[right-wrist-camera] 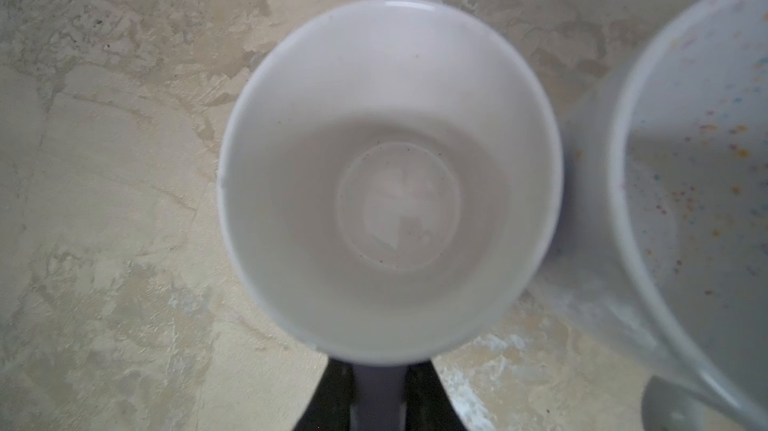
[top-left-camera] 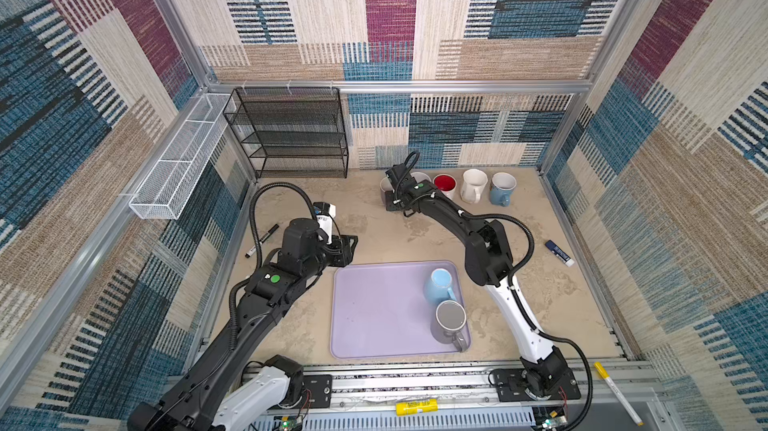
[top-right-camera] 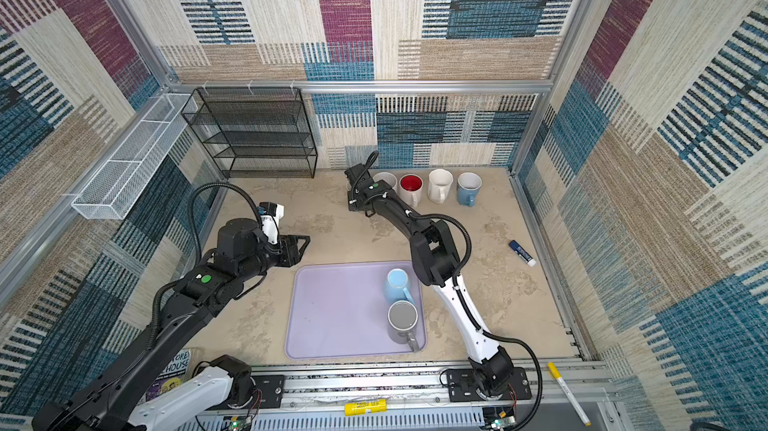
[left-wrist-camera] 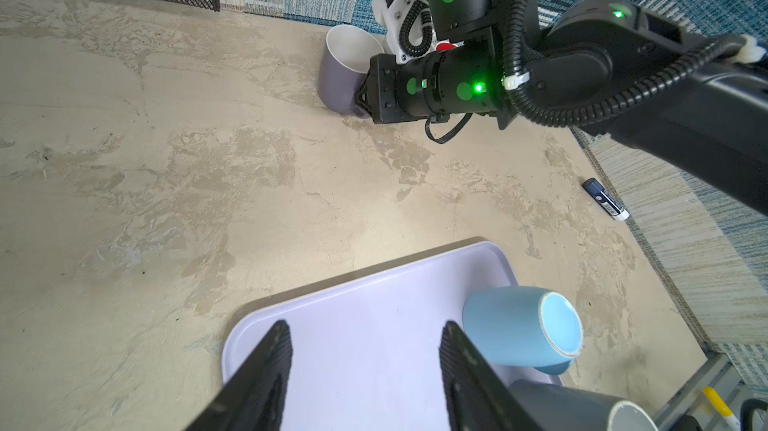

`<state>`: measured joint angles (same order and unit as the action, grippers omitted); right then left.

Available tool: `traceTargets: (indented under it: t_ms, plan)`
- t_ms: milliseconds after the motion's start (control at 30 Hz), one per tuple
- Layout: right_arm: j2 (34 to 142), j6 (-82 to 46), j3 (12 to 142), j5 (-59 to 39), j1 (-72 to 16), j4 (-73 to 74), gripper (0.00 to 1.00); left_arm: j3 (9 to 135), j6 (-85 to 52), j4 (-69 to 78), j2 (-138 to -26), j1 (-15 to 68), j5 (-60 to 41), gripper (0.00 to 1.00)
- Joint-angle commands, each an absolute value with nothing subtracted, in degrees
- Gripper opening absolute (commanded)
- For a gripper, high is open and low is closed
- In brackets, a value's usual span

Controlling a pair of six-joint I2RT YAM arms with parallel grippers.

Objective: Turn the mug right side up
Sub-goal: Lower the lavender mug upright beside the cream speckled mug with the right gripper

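Mug [left-wrist-camera: 343, 69] found upright, mouth up, at back of table [left-wrist-camera: 166, 167], beside speckled mug [right-wrist-camera: 690, 167] | right gripper [right-wrist-camera: 380, 385] clamped on its handle | left gripper [left-wrist-camera: 365, 331] held apart, empty, over tray [left-wrist-camera: 374, 283].

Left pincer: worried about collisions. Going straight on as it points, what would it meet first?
The left pincer would probably meet the bare table just past the tray corner; depth is unclear.
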<state>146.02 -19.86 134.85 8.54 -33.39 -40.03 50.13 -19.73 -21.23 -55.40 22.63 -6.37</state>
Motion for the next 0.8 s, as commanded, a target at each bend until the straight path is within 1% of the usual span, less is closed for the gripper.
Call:
traceTargets:
  t_ms: [0,300,500,633,767]
  plan:
    - [145.55,-19.5,135.26,8.73,-33.44,-37.36,0.21,50.21,-18.58,-21.62,-55.19,22.62,-6.24,0.58]
    - [145.3,-19.96,135.18,5.26,-33.34,-35.86,0.22,50.38,-18.31,-22.31,-54.88,22.6,-6.51,0.58]
    - [145.26,-19.69,135.18,5.0,-33.32,-35.95,0.26,50.63,-18.27,-22.31,-54.84,22.59,-6.55,0.58]
    - [145.02,-19.54,135.13,4.95,-33.22,-35.95,0.31,50.9,-18.32,-22.41,-55.19,22.63,-6.77,0.58]
    - [144.79,-19.39,135.18,5.05,-33.08,-36.08,0.37,51.45,-18.22,-22.55,-55.36,22.63,-6.94,0.58]
